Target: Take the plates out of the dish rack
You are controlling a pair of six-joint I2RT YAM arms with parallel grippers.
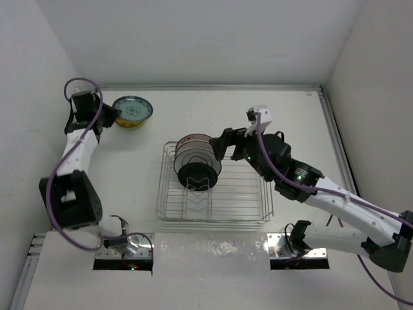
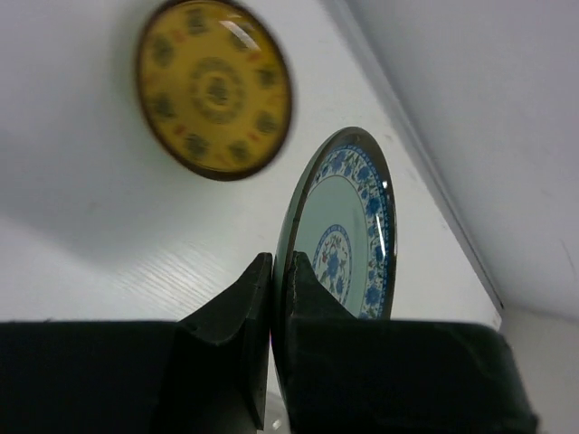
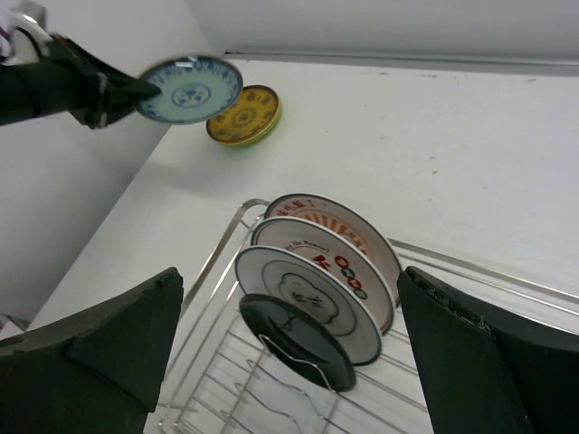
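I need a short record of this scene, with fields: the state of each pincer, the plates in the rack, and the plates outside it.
left pincer: shut on the rim of the blue-patterned plate, held off the table
right pincer: open, empty, facing the rack's plates
in dish rack: four upright plates: black plate, white plate with grey rings, white plate with red motifs, red-striped plate
outside rack: yellow plate, flat on the table, far left

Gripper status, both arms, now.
Left gripper: shut on the blue-patterned plate.
Right gripper: open, holding nothing, over the dish rack.
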